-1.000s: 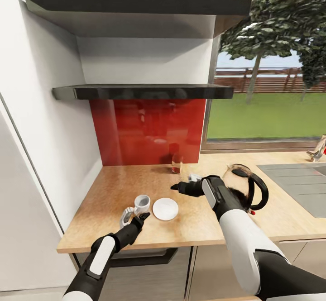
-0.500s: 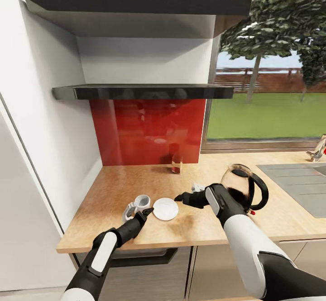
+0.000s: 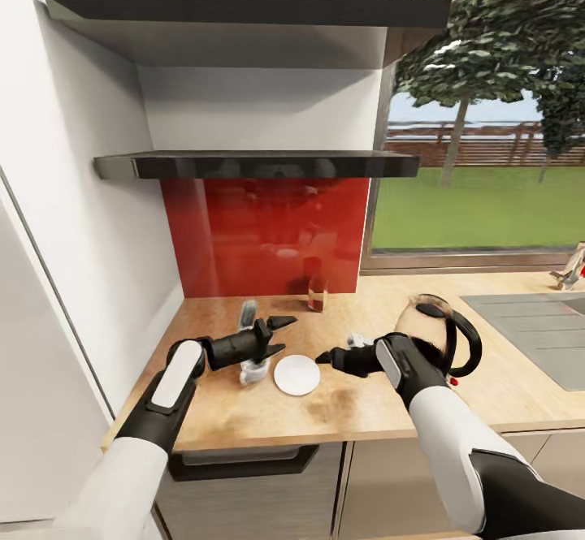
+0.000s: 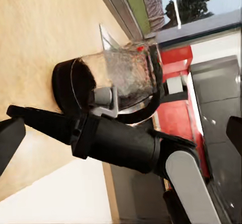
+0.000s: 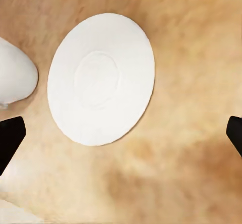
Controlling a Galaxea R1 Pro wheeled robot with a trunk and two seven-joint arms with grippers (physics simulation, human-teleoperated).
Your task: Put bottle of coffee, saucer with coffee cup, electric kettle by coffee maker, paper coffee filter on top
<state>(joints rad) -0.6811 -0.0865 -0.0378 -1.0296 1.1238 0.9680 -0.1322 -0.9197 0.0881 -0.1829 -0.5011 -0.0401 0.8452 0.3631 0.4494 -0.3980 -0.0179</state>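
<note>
I'm looking at a wooden bench (image 3: pixel 244 410) under two dark shelves, red backsplash (image 3: pixel 260 235) behind, garden window at right. The white saucer (image 3: pixel 296 375) lies flat at lower centre, the cup (image 3: pixel 254 372) just left of it, under my left arm. Left tool (image 3: pixel 280 335), spread and empty, has swung up over the cup since a second ago. Right tool (image 3: pixel 323 356) is released beside the saucer; the glass kettle (image 3: pixel 439 337) stands right.

Coffee cup (image 3: pixel 254 372) at lower centre of head view, mostly hidden behind left gripper (image 3: pixel 279 336), electric kettle (image 3: pixel 432 335) base covered by right forearm, small bottle (image 3: pixel 317 292) by red backsplash too blurred to identify, right gripper (image 5: pixel 121 133) fingertips cut by right wrist frame edges.
</note>
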